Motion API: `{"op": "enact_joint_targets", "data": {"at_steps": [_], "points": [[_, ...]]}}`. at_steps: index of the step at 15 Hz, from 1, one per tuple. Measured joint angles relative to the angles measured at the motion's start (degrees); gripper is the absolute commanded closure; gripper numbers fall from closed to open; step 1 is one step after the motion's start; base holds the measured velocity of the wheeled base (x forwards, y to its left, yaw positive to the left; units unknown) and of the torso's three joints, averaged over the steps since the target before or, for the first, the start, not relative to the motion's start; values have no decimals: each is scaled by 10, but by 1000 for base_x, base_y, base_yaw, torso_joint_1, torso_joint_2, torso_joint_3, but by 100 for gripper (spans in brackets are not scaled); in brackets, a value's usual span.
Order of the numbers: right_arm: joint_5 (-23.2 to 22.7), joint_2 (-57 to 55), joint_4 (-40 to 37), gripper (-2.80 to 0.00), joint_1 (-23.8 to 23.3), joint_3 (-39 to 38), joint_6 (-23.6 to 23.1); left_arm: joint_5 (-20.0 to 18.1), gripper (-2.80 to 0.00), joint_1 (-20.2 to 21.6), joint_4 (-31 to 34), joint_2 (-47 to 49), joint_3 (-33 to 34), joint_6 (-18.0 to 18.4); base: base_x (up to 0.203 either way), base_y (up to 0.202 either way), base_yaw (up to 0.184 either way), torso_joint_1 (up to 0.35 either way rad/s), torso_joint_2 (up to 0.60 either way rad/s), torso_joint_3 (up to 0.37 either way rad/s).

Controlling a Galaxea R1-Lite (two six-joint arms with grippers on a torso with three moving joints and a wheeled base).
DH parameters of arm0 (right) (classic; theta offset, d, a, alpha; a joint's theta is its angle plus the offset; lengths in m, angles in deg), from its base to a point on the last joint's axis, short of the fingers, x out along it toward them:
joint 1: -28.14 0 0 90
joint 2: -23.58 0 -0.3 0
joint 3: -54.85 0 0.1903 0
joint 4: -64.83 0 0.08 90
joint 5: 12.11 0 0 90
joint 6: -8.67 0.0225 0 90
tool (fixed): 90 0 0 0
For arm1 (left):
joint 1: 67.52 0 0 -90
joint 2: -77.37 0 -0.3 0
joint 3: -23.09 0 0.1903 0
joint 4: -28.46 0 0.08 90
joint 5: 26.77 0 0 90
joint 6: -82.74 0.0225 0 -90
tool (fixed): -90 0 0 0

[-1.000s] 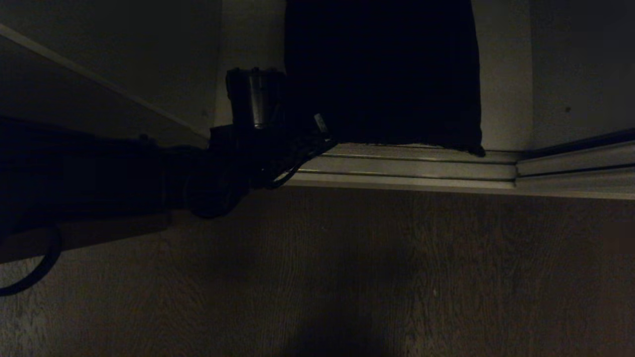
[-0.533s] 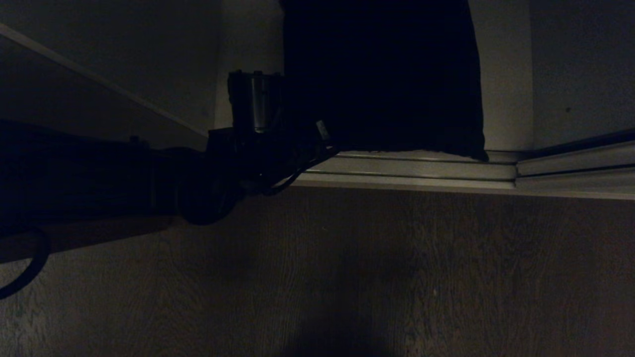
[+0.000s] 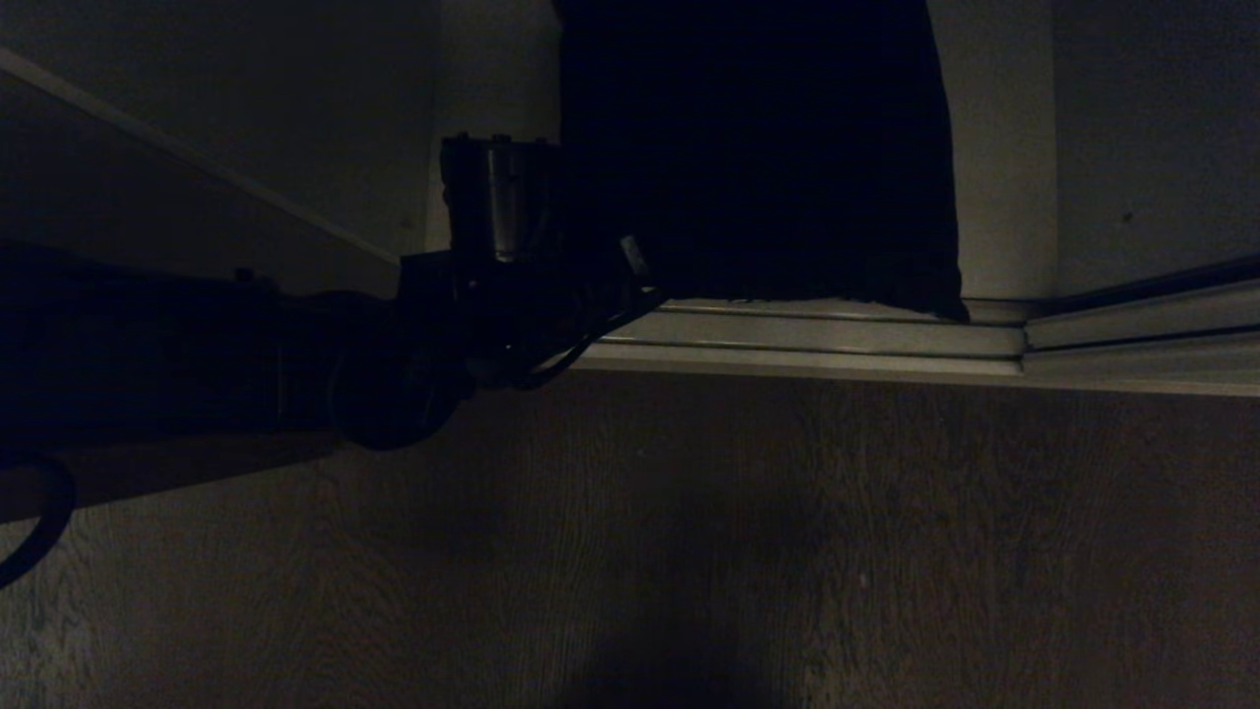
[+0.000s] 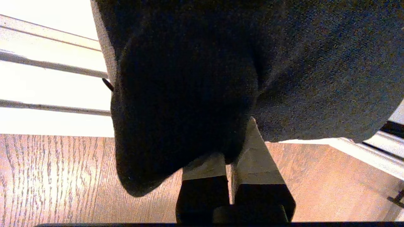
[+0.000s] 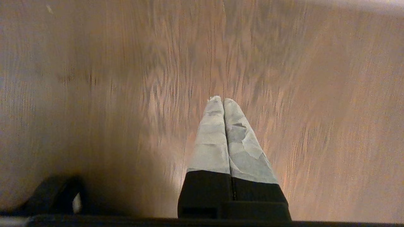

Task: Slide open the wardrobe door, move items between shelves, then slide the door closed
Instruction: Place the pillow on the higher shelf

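Fabric of the black garment [image 4: 221,63] is pinched in the left gripper [image 4: 232,157].

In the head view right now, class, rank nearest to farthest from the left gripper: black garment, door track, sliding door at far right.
1. black garment: pinched by the left gripper.
2. door track: just below.
3. sliding door: far right.

Head view very dim, deep shadows; left wrist view glare-bright; right wrist view blurred.
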Motion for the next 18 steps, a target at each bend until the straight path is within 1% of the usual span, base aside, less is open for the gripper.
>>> {"op": "enact_joint_targets", "data": {"at_steps": [1,2,4,5,6,7,10,13,14,16,18], "points": [[4,-5,-25,0,0,36,11,0,0,0,-1,0,3,-4,0,0,0,0,0,0],[5,-14,-50,0,0,91,29,0,0,0,-2,0,7,-9,0,0,0,0,0,0],[-2,-46,-126,0,0,185,69,1,0,0,-3,-1,10,-14,0,0,0,0,0,0],[-15,-69,-161,0,-1,214,82,1,0,0,-3,-2,13,-15,0,0,0,0,0,0],[-34,-94,-177,0,-1,235,92,0,0,0,-5,-3,18,-16,0,0,0,0,0,0],[-66,-119,-180,0,-2,252,104,1,0,0,-6,-4,24,-16,0,0,0,0,0,0],[-177,-164,-196,0,-4,271,147,0,0,0,-6,-2,27,-16,0,0,0,0,0,0],[-246,-199,-194,0,-4,278,194,-1,0,1,-5,1,21,-15,0,0,0,0,0,0],[-265,-210,-191,0,-4,278,199,-2,0,1,-4,2,19,-14,0,0,0,0,0,0],[-273,-244,-166,0,-4,269,200,-2,0,1,-4,5,12,-15,0,0,0,0,0,0],[-274,-304,-95,0,-4,245,201,-2,0,1,0,7,6,-14,0,0,0,0,0,0]]}}
